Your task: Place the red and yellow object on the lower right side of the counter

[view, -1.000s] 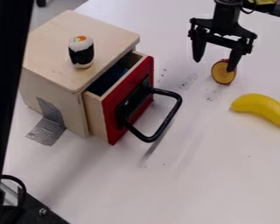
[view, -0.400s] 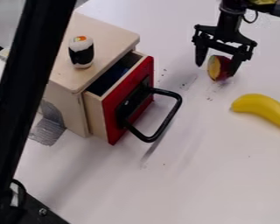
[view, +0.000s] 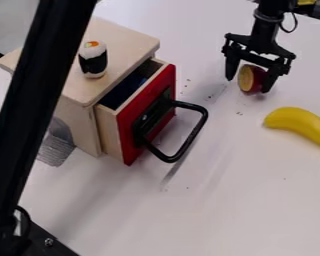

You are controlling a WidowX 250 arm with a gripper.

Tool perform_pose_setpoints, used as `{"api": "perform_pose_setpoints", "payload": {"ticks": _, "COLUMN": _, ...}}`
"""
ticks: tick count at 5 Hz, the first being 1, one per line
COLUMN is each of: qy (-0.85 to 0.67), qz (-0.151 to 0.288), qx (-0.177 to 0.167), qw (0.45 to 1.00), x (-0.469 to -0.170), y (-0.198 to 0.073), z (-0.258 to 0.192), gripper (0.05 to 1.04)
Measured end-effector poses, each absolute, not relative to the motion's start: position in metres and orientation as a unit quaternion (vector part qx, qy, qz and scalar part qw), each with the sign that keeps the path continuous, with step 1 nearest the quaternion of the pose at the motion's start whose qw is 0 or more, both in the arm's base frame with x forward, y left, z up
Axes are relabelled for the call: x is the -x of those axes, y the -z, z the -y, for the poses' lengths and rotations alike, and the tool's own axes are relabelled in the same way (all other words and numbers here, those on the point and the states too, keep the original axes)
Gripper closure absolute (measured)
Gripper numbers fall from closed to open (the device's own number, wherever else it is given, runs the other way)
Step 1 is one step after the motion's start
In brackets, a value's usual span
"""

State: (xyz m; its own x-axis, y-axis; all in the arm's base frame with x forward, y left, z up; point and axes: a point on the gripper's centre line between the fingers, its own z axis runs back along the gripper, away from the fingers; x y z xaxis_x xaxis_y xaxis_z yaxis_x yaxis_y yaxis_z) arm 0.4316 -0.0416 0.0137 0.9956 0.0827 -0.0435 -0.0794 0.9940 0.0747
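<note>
on the white counter (view: 209, 210), the red and yellow round object (view: 251, 79) lies in the upper right part of the view. i would say the task is at its beginning: the gripper is at the object, but the grasp and the carrying to the lower right side are left to do.

the black two-finger gripper (view: 247, 85) hangs over it with its fingers spread. the object sits between them, near the tips, and it seems to touch the finger at the view's right; by the other finger i think there is a small gap.

just below and to the right lies the yellow curved plastic banana (view: 298, 125). farther, to the left, stands the pale wooden cabinet (view: 79, 117), with its red-fronted drawer (view: 164, 87) partly open. on its top stands the black and white toy sushi roll (view: 93, 59).
</note>
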Motion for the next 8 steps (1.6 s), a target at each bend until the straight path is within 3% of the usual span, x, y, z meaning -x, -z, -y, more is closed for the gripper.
{"api": "perform_pose_setpoints", "payload": {"ticks": 1, "qy": -0.041, "qz": -0.024, "qx": -0.039, "qw": 0.998, "x": -0.431, "y": -0.012, "z": 0.042, "gripper": 0.418}}
{"api": "perform_pose_setpoints", "payload": {"ticks": 3, "qy": -0.040, "qz": -0.031, "qx": -0.040, "qw": 0.998, "x": -0.428, "y": -0.009, "z": 0.041, "gripper": 0.883}}
{"api": "perform_pose_setpoints", "payload": {"ticks": 4, "qy": -0.035, "qz": -0.037, "qx": -0.039, "qw": 0.998, "x": -0.424, "y": -0.004, "z": 0.043, "gripper": 1.017}}
{"api": "perform_pose_setpoints", "payload": {"ticks": 6, "qy": -0.024, "qz": -0.027, "qx": -0.030, "qw": 0.999, "x": -0.416, "y": -0.020, "z": 0.049, "gripper": 1.009}}
{"api": "perform_pose_setpoints", "payload": {"ticks": 7, "qy": -0.014, "qz": -0.019, "qx": -0.015, "qw": 1.000, "x": -0.410, "y": -0.051, "z": 0.056, "gripper": 0.867}}
{"api": "perform_pose_setpoints", "payload": {"ticks": 8, "qy": -0.015, "qz": -0.020, "qx": -0.004, "qw": 1.000, "x": -0.405, "y": -0.070, "z": 0.059, "gripper": 0.613}}
